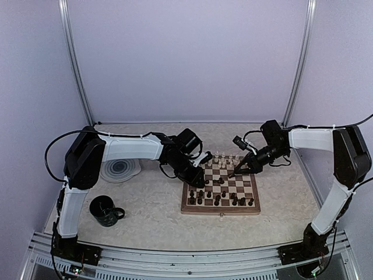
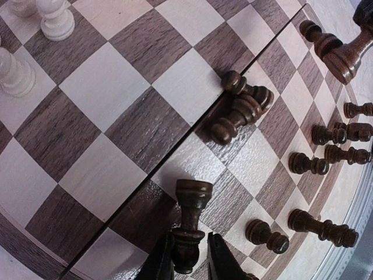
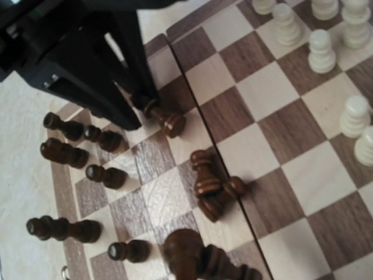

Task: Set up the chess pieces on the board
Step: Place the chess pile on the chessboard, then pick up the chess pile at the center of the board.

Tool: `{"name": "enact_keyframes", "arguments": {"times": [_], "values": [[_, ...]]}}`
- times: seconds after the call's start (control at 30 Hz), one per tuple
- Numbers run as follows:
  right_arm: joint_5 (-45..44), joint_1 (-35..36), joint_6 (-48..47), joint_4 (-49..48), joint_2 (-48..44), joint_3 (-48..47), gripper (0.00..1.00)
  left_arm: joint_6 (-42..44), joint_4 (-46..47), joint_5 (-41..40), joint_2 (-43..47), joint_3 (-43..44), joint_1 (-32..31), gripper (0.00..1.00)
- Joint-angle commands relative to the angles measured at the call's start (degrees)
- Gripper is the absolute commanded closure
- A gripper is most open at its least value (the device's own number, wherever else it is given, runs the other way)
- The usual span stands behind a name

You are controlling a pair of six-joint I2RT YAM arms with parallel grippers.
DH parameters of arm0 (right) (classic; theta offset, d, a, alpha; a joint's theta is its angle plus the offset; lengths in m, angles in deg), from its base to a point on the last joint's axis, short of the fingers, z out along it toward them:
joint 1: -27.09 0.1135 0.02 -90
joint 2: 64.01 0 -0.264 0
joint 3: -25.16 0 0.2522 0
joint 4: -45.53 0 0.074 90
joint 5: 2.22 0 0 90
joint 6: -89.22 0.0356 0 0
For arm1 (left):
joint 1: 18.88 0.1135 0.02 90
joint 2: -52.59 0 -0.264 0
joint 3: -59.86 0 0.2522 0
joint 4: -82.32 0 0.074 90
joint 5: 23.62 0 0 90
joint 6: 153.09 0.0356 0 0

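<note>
Straddling a dark rook (image 2: 192, 198), the left gripper's (image 2: 189, 242) hold cannot be told; the right gripper (image 1: 234, 172) is clenched on a dark piece (image 3: 186, 254).

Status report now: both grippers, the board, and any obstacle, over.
Left gripper around dark rook, grip unclear. Right gripper holds second dark piece over the board. In the way: toppled dark pieces mid-board.

Left gripper (image 2: 187, 267) flanks rook (image 2: 191, 213) head on board. Two toppled pieces (image 2: 239, 108) at seam. Right gripper (image 2: 365, 14) holds lifted piece (image 2: 344, 56).
</note>
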Motion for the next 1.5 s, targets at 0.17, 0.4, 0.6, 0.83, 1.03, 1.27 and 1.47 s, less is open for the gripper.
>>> {"name": "enact_keyframes", "arguments": {"times": [0.17,0.4,0.6,0.83,1.03,1.27,1.47], "values": [[-0.7,2.0,-1.5,1.3,-0.7,-2.9,0.97,0.5,0.3,-2.3,-0.6,-0.3,-0.4,0.67],[0.8,2.8,-2.3,2.3,-1.1,-4.4,0.98,1.3,1.6,-3.6,1.1,-0.7,-0.4,0.64],[7.2,2.8,-0.9,3.9,-2.1,-8.2,0.98,1.9,16.2,-3.7,9.7,-9.5,-1.0,0.61],[15.0,2.8,5.2,3.0,-1.5,-13.3,0.98,3.2,37.6,-7.6,19.7,-21.1,-3.7,0.56],[20.9,2.8,7.2,3.0,-0.5,-15.0,0.98,1.7,47.2,-12.9,17.6,-20.0,-5.8,0.51],[23.5,2.8,7.8,1.8,-2.2,-13.5,0.98,0.6,50.6,-13.3,13.1,-16.9,-5.9,0.48],[24.8,2.8,8.2,1.2,-2.6,-12.6,0.97,1.0,55.0,-12.0,13.2,-18.4,-6.0,0.53]]}}
